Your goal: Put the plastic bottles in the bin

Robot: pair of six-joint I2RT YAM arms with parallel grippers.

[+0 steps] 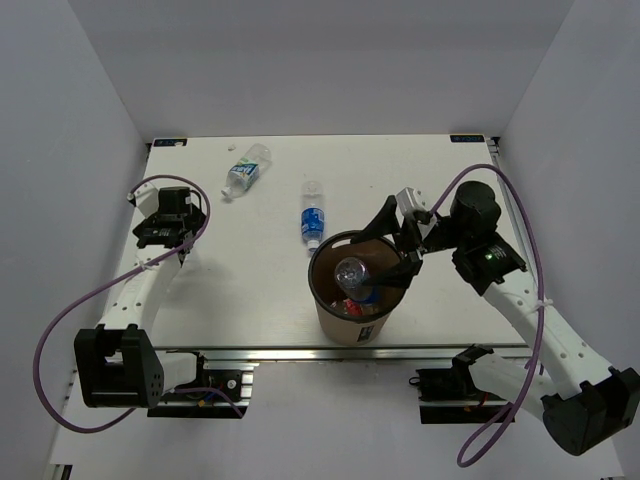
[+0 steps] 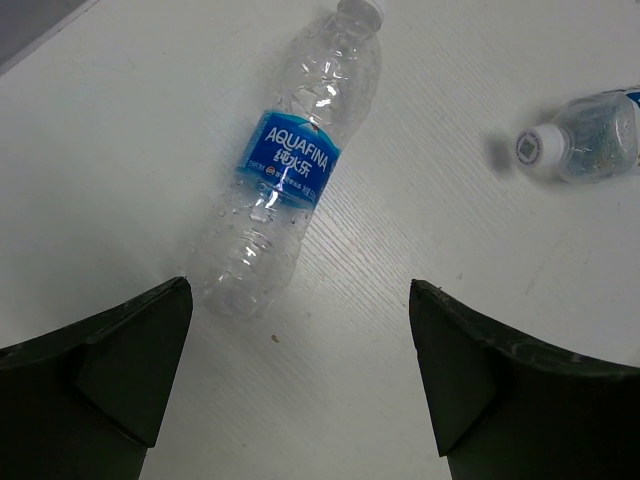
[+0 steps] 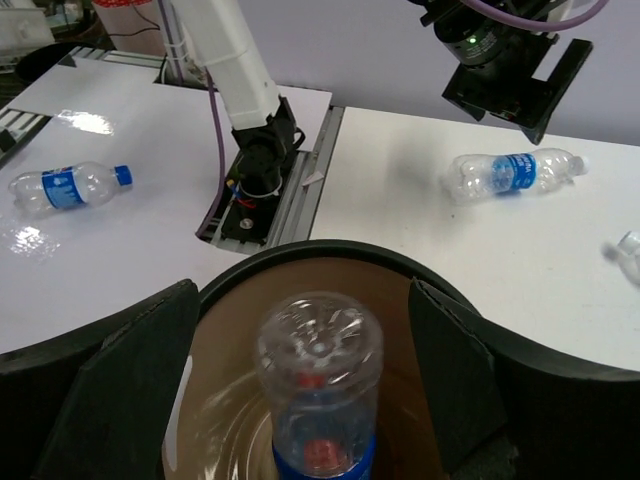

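The brown bin stands at the table's front middle. My right gripper hangs open over its mouth. A clear bottle stands base up inside the bin, blurred, between the spread fingers and free of them; it also shows in the right wrist view, below the gripper and inside the dark rim. Three bottles lie on the table, one at the back left, one behind the bin and one by my left gripper. My left gripper is open and empty, just short of the third bottle's base.
The left wrist view shows the open gripper, a clear bottle just ahead of it and another bottle's cap end at the right. Something red lies at the bin's bottom. A blue-capped bottle lies on another surface beyond the table's near edge.
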